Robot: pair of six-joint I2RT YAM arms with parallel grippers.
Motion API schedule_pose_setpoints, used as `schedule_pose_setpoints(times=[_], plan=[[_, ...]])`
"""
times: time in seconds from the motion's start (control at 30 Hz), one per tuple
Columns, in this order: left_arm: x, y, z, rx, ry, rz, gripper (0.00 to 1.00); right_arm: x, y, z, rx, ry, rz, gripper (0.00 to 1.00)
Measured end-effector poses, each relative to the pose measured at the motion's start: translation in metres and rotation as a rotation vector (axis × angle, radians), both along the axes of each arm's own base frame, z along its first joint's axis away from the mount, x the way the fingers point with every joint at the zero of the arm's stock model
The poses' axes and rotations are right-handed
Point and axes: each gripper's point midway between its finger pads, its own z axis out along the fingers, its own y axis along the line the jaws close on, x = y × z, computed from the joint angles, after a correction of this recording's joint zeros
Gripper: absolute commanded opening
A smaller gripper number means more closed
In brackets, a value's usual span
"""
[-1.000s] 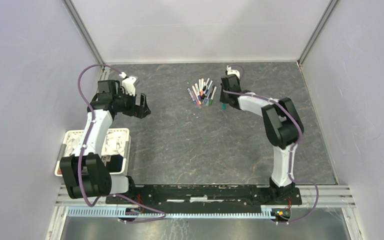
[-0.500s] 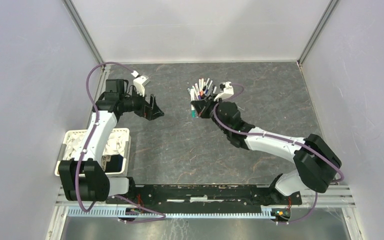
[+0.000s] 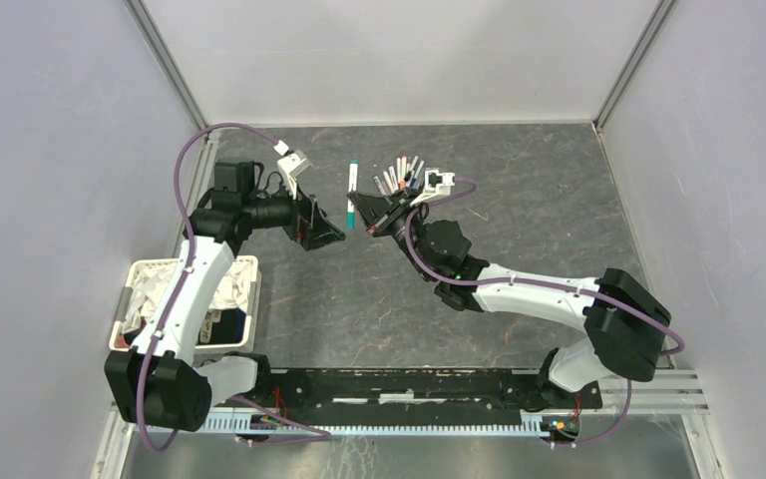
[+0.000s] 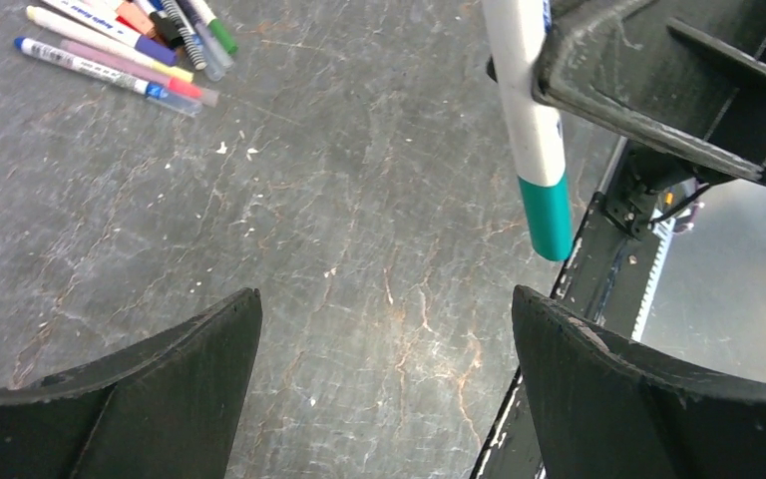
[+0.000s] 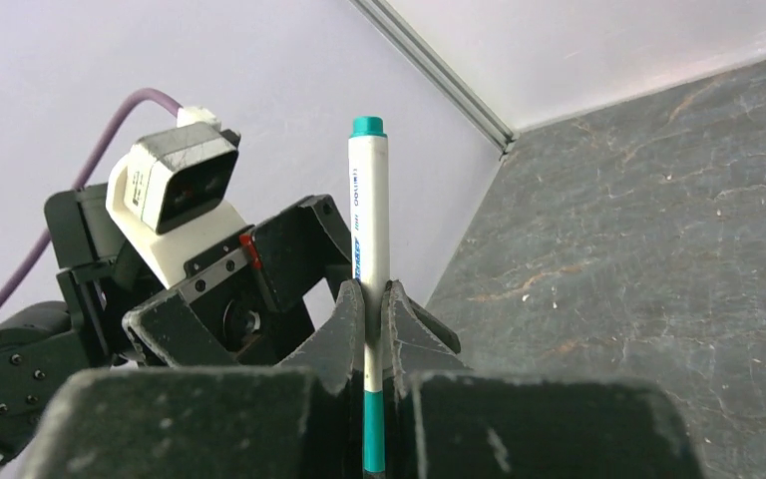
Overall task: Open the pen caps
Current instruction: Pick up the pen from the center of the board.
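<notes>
Overhead, the dark stone-patterned table (image 3: 379, 289) held both arms meeting near its far middle, a white tray (image 3: 249, 261) at the left edge, and a fan of pens (image 3: 406, 178) lying by the right wrist. The right fingers (image 5: 344, 329) were clamped on one white pen (image 5: 369, 230), raised off the table; the left fingers (image 4: 180, 379) stood wide and empty, close beside it. To do the step well, the left fingers should probably line up so the teal cap (image 4: 549, 215) sits squarely between them, close on the cap alone, then pull straight along the barrel while the right grip holds firm. The left wrist view showed the cap up and right of the gap, not yet between the fingers, which the overhead view could not settle; the right wrist view showed the pinch on the barrel and a small teal tip (image 5: 367, 127) at the far end.
</notes>
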Motion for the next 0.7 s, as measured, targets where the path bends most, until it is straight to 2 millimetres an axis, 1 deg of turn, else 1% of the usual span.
schedule_pose_setpoints(times=[0.2,0.3,0.43,0.57,0.7], plan=[[-0.006,-0.004,0.005,-0.033,0.014,-0.025,0.96,-0.007,0.005,0.009,0.035,-0.014,0.019,0.0],[-0.009,-0.007,0.009,-0.057,0.025,-0.04,0.94,-0.012,0.01,0.006,0.03,-0.012,0.032,0.0],[-0.014,-0.012,0.014,-0.085,0.044,-0.063,0.91,-0.011,0.011,0.004,0.031,-0.011,0.03,0.0],[-0.019,-0.018,0.019,-0.107,0.054,-0.088,0.86,-0.012,0.014,0.006,0.034,-0.014,0.038,0.0],[-0.025,-0.018,0.02,-0.095,0.059,-0.106,0.85,-0.012,0.016,0.005,0.035,-0.015,0.041,0.0]])
